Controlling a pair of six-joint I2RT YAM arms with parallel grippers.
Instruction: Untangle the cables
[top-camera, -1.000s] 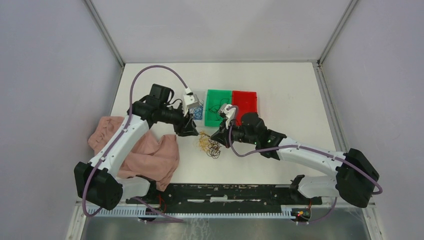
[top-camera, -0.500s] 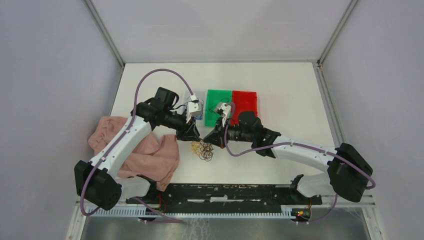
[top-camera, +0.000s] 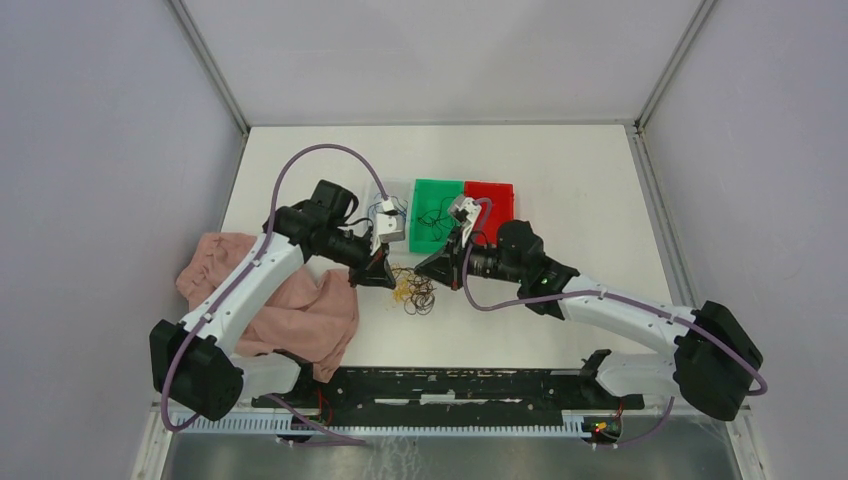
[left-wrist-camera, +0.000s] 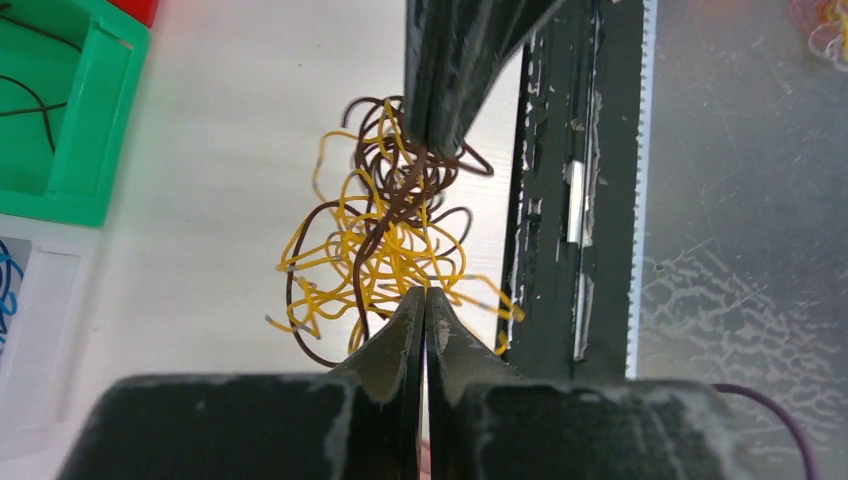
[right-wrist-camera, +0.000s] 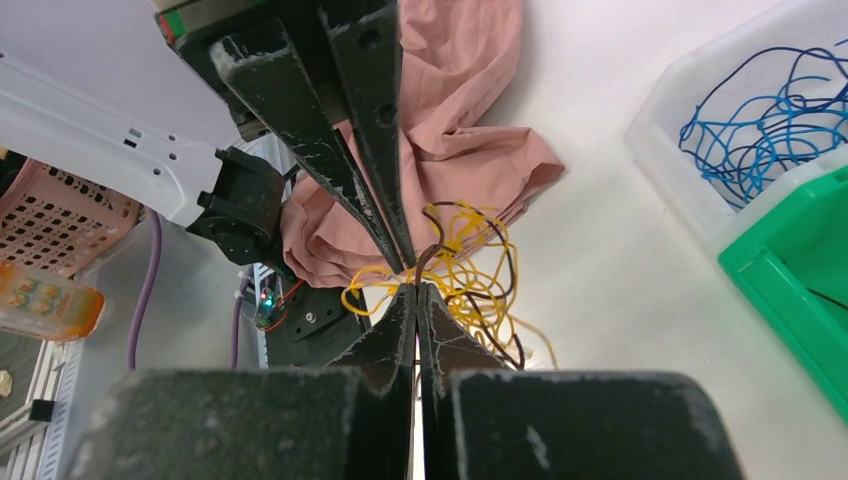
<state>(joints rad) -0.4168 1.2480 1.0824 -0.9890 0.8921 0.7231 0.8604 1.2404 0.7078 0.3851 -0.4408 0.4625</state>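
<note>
The cables (top-camera: 413, 291) hang as a small tangle of yellow and dark brown wires above the white table, between my two grippers. In the left wrist view the cables (left-wrist-camera: 385, 235) spread just past my left gripper (left-wrist-camera: 425, 296), whose jaws are pressed together on yellow strands at the tangle's near edge. My right gripper (right-wrist-camera: 417, 287) is shut on a brown strand of the cables (right-wrist-camera: 470, 270). Its fingers (left-wrist-camera: 450, 80) point nearly level at the tangle's top, tip to tip with the left one. More cables, blue ones (right-wrist-camera: 760, 135), lie in a clear bin.
Three bins stand in a row behind the tangle: a clear bin (top-camera: 392, 192), a green bin (top-camera: 452, 190) with a few dark wires and a red bin (top-camera: 490, 203). A pink cloth (top-camera: 295, 310) lies left of the tangle. The black rail (top-camera: 450, 385) runs along the near edge.
My left gripper's jaws have closed onto the tangle's left edge. The right gripper swung left, then back right, still shut. The tangle shifted slightly with them.
</note>
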